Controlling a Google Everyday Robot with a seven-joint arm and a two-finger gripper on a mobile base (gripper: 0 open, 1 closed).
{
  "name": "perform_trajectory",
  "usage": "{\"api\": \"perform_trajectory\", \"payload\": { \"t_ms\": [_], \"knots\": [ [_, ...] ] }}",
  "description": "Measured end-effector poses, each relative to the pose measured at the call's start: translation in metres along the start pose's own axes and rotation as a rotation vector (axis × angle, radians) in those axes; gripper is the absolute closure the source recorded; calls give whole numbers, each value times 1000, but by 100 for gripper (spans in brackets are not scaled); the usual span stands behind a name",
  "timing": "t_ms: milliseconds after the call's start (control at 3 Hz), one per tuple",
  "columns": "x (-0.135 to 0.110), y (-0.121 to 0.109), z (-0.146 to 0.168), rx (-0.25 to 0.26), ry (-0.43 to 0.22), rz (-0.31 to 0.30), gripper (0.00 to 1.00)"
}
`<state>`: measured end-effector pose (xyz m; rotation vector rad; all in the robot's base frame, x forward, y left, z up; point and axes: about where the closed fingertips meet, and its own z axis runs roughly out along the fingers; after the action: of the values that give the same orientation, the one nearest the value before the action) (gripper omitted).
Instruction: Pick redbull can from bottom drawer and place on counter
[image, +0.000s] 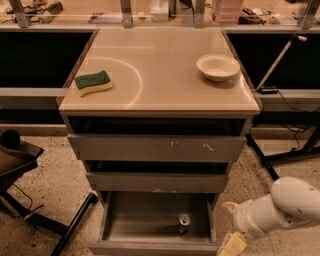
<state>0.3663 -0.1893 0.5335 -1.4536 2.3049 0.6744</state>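
The redbull can (184, 222) stands upright in the open bottom drawer (150, 247), near its front right part. The counter (165, 60) is the glossy beige top of the grey drawer unit, with a faint curved arc mark. My gripper (231, 226) is at the lower right, just outside the drawer's right side and to the right of the can, on the end of the white arm (290, 205). Its two yellowish fingers (233, 244) stand apart and hold nothing.
A green and yellow sponge (93, 82) lies on the counter's left and a white bowl (218, 66) on its right. The two upper drawers (157, 147) are slightly pulled out. A black chair base (30, 200) stands at left; stand legs (280, 160) are at right.
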Motion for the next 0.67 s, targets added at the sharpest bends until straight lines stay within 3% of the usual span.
{"api": "perform_trajectory", "payload": {
  "t_ms": [333,667],
  "knots": [
    [46,-10,75,-38,-27,122,0],
    [84,-8,124,-106,54,177,0]
  ]
}}
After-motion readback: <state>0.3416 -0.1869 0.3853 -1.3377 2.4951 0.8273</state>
